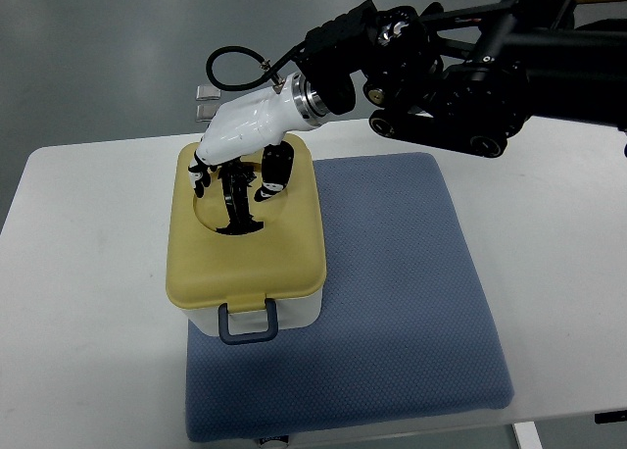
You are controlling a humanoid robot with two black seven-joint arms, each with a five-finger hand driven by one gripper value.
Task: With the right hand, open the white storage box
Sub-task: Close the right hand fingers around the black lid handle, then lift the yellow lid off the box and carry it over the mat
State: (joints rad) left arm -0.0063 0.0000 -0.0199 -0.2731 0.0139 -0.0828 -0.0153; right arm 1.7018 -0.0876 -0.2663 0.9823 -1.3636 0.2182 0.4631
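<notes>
The white storage box (294,312) stands on the left part of a blue mat, with its pale yellow lid (284,253) lying flat and closed. A grey-blue latch (247,322) hangs down at the box's front edge. My right hand (245,189), white with black fingers, comes in from the upper right and sits on the back of the lid. Its fingers (235,209) curl down into the round recess in the lid, and the thumb (275,171) presses beside it, not yet gripping the lid handle there. The handle itself is mostly visible between the fingers.
The blue padded mat (411,302) covers the middle and right of the white table (88,302). My black right forearm (460,67) and a looped cable (235,67) hang over the table's back edge.
</notes>
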